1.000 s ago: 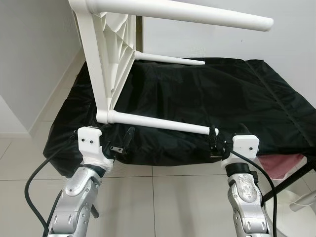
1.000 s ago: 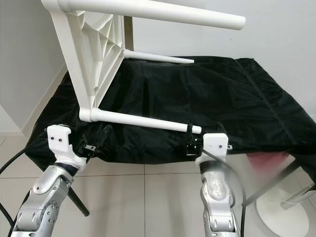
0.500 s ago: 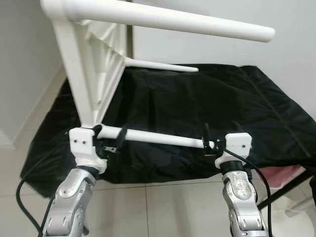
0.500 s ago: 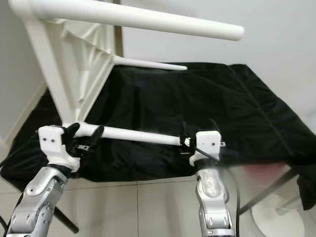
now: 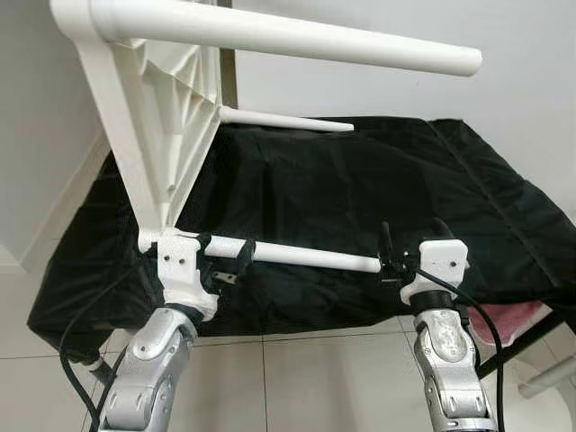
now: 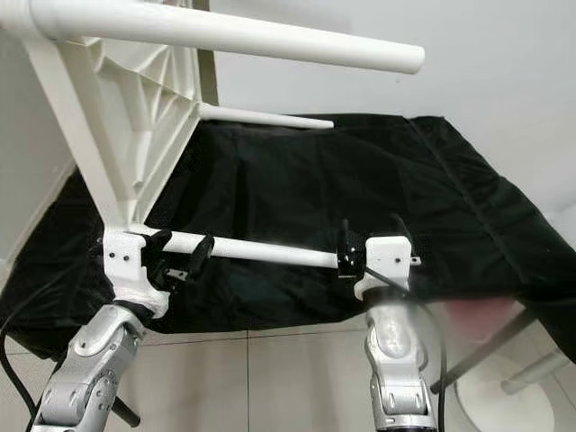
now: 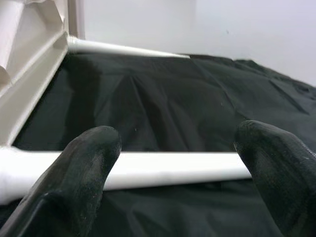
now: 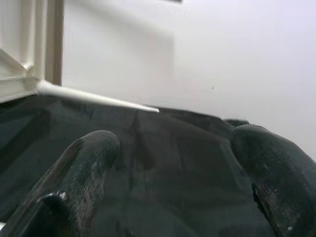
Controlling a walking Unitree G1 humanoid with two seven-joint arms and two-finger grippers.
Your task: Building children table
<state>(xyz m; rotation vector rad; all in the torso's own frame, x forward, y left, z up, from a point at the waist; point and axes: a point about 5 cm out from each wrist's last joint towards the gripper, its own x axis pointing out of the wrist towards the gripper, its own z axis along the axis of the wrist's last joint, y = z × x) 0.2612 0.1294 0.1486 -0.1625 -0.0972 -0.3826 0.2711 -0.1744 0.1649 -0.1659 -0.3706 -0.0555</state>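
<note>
Left tool [image 5: 225, 263] spread along table leg [image 5: 306, 257] – right tool [image 5: 389, 259] open at its tip.

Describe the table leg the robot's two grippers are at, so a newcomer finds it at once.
A white plastic children's table lies on its side on a black cloth. Its lowest, nearest round white leg runs between the left gripper and right gripper; other legs sit higher or farther.
</note>
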